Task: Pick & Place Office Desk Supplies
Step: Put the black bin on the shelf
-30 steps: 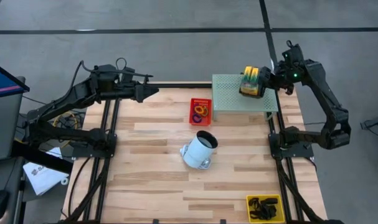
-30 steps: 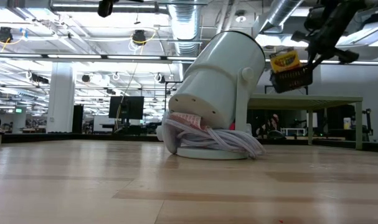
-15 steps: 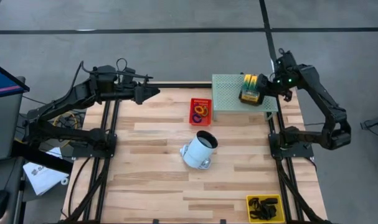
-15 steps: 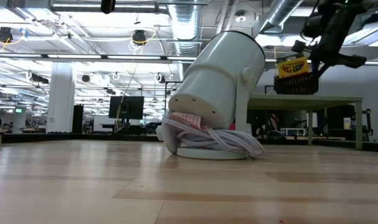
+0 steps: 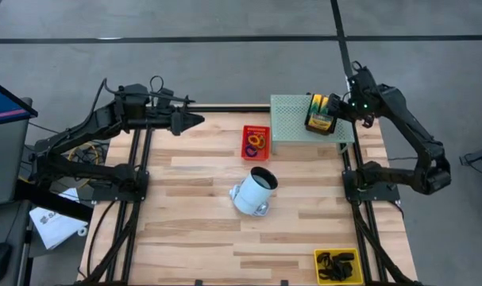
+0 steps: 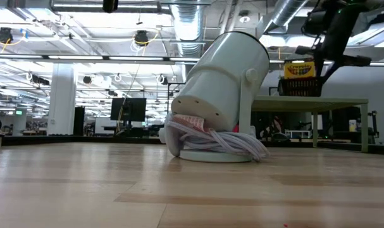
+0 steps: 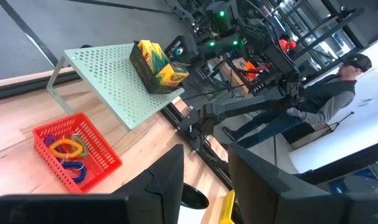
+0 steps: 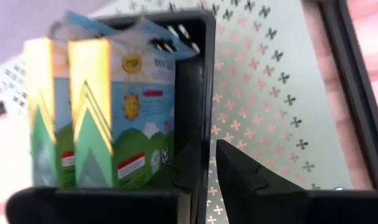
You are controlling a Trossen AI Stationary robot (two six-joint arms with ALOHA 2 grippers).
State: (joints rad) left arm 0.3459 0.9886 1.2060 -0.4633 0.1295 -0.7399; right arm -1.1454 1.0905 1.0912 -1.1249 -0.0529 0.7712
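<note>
**Crayon bin on the shelf**

Two yellow-green crayon boxes point(image 8: 101, 112) stand upright in a black bin point(image 5: 321, 116) at the green shelf's point(image 5: 292, 119) right edge. The right gripper point(image 8: 210, 163) straddles the bin's wall, jaws slightly parted. The left gripper point(image 5: 194, 120) hovers over the wooden worktop's point(image 5: 193, 214) far-left corner, jaws spread. Ceiling ducts show behind.

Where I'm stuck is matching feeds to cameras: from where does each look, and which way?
High: overhead, straight down on the wooden table; both arms, left gripper, right gripper.
Low: table height, level across, past the tilted white cylinder; right arm above.
Left wrist: on left arm, toward the pale green perforated shelf; own gripper.
Right wrist: above the shelf; own gripper at the black basket of crayon boxes.
Shared: all show that basket.
</note>
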